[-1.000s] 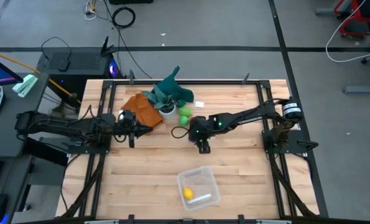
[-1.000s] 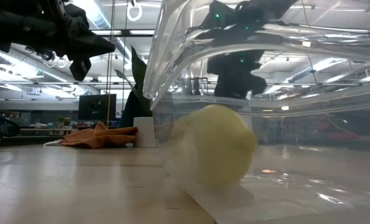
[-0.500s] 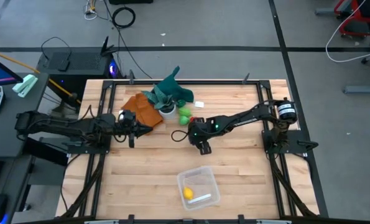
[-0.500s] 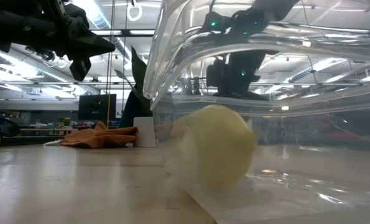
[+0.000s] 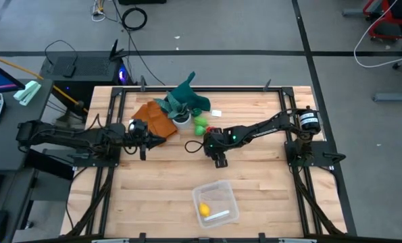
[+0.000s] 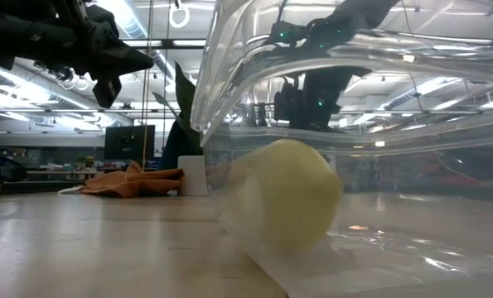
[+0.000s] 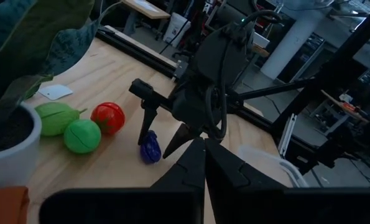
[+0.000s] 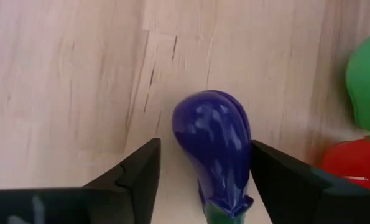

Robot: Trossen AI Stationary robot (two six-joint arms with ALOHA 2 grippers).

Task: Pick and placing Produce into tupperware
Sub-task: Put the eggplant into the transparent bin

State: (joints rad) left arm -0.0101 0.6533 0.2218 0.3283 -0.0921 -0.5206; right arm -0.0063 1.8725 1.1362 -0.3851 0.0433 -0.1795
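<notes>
Your right gripper is spread around the purple eggplant; lower fully, centre it, then pinch. The tupperware waits at six o'clock.

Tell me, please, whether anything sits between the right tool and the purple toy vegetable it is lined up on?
Nothing visible does. The right tool is open, its fingers either side of the purple vegetable on bare wood; the red piece lies off to one side.

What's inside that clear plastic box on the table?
The tupperware holds one yellow produce piece beside a pale flat strip; nothing else shows in it. The purple piece lies outside, between the right end effector's open fingers.
</notes>
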